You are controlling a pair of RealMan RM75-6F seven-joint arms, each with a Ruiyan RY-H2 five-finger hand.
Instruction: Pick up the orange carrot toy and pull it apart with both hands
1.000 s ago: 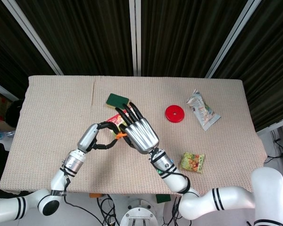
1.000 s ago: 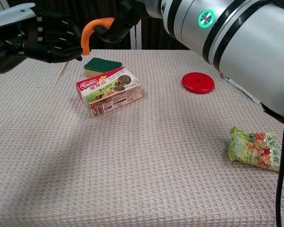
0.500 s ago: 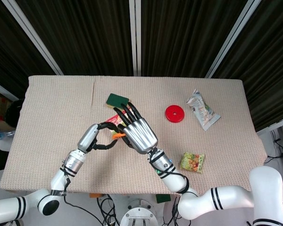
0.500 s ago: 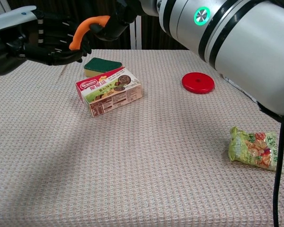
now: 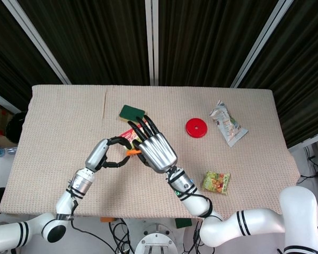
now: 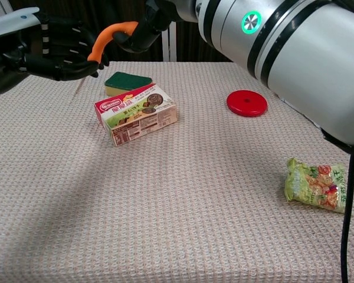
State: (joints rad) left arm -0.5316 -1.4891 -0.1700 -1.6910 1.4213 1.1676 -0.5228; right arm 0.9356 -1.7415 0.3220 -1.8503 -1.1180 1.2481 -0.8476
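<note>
- The wide beige woven-cloth table (image 5: 58,121) gives us plenty of room. The near and left parts of the cloth are bare, and both arms work in the air above the middle-left, well inside every edge.
- Over the last second our right hand (image 5: 155,149), silver-backed with dark fingers, has carried the orange curved plastic carrot toy (image 6: 108,38) only slightly leftward. It holds one end of the toy pinched in its fingertips, high above the cloth.
- Our left hand (image 6: 62,48), dark and ribbed, has stayed almost still beside it. A second ago the toy's free end hung just beside those fingers; now it is a little further in, but they have not closed around it. We judge that this hand has not yet taken hold.
- To us this means the pick-up is done but only the right hand's grip looks set, so what remains is the left hand's grip and the pull itself. The toy shows as one piece, not yet parted.
- Beneath the hands lies the printed red-and-white cardboard food box (image 6: 136,113), with the green-topped sponge (image 6: 127,82) touching its far side. A dropped half would likely land on or near them.
- To the right and well apart sit the silvery crinkled snack packet (image 5: 227,123), the green foil snack bag (image 6: 317,184) and the flat red plastic disc (image 6: 246,103). None of them stands in the way of drawing the hands apart sideways.
</note>
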